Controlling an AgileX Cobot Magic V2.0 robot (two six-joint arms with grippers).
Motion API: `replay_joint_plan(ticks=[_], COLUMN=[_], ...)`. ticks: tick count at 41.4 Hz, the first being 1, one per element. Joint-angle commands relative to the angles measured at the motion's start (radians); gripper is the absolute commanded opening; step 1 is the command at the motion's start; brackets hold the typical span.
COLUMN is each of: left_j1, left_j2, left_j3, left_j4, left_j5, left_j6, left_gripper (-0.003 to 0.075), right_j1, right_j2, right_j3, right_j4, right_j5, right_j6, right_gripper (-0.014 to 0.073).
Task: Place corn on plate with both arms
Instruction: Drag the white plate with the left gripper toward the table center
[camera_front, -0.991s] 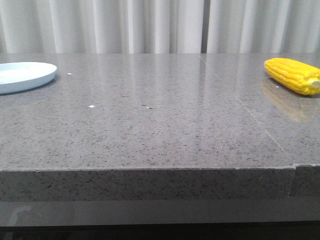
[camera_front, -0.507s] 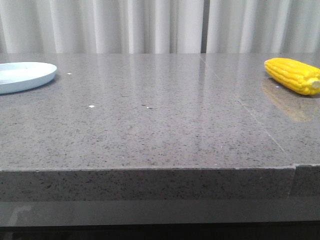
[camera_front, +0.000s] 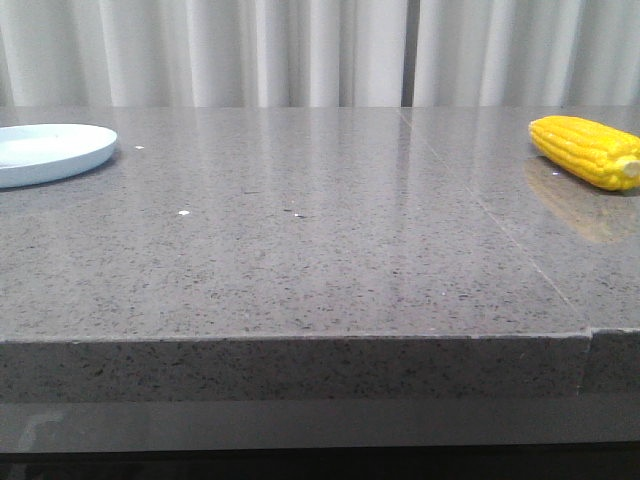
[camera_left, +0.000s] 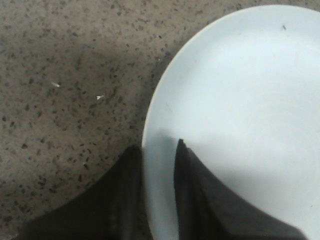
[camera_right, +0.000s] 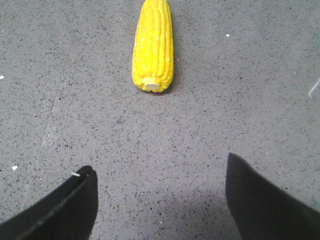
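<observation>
Corn (camera_front: 588, 151) lies on its side at the far right of the grey speckled bench (camera_front: 320, 250), well apart from the plate (camera_front: 50, 153), which sits at the far left edge of the front view. The cob's pale stub points toward the right and near side, its tapered tip toward the left and back. A faint yellow reflection shows on the polished surface just in front of it. White curtains (camera_front: 300, 50) hang behind the bench.

From the right wrist view the corn (camera_right: 153, 45) lies ahead of the right claw (camera_right: 160, 200), stub end toward the camera, and the claw's two dark fingers (camera_right: 60, 210) stand wide apart over bare bench, touching nothing. The cob is clear of both fingers.

From the left wrist view the left claw (camera_left: 159, 195) sits at the rim of the plate (camera_left: 240, 110). One finger (camera_left: 110, 205) is outside the rim over the bench and the other is over the plate's inner surface, so the rim runs through the narrow gap between them. Whether the fingers are pressing on the rim cannot be told. The plate's surface is pale and plain, with one tiny dark speck near its far edge.
</observation>
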Motion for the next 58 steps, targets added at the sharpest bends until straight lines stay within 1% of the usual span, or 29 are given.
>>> replay_joint_plan(ticks=[1, 4, 15, 22, 30, 35, 39, 46, 52, 58], left_j1=[-0.004, -0.004, -0.006, -0.049, -0.154, -0.248, -0.326, -0.451, -0.508, -0.521], left_j2=[-0.055, -0.055, -0.093, -0.16, -0.186, -0.182, -0.169, -0.103, -0.056, -0.025], left_j3=[-0.033, -0.033, -0.036, -0.043, -0.114, -0.147, -0.161, -0.191, -0.195, -0.195], left_j4=[-0.025, -0.025, -0.05, -0.052, -0.059, -0.069, -0.069, -0.071, -0.078, -0.1], left_j5=[-0.025, -0.022, 0.011, 0.012, 0.039, 0.056, 0.044, 0.038, 0.016, 0.013], left_j6=[0.001, 0.001, 0.001, 0.001, 0.001, 0.001, 0.001, -0.018, -0.031, -0.031], left_gripper=[0.0038, -0.002, -0.002, -0.002, -0.002, -0.002, -0.002, -0.002, -0.002, -0.002], right_j1=[-0.007, -0.007, -0.007, -0.007, -0.007, -0.007, -0.007, -0.007, -0.007, -0.007], right_j2=[0.002, 0.002, 0.002, 0.002, 0.002, 0.002, 0.002, 0.002, 0.002, 0.002], right_j3=[-0.029, -0.029, -0.029, -0.029, -0.029, -0.029, -0.029, -0.029, -0.029, -0.029], right_j4=[-0.003, -0.003, -0.003, -0.003, -0.003, -0.003, -0.003, -0.003, -0.003, -0.003], right_j5=[-0.055, -0.055, -0.055, -0.055, -0.055, -0.053, -0.053, -0.052, -0.052, -0.052], right_j6=[-0.011, -0.011, -0.011, -0.011, -0.011, -0.011, -0.011, -0.011, -0.011, -0.011], right_gripper=[0.056, 0.056, 0.056, 0.056, 0.056, 0.056, 0.056, 0.056, 0.056, 0.056])
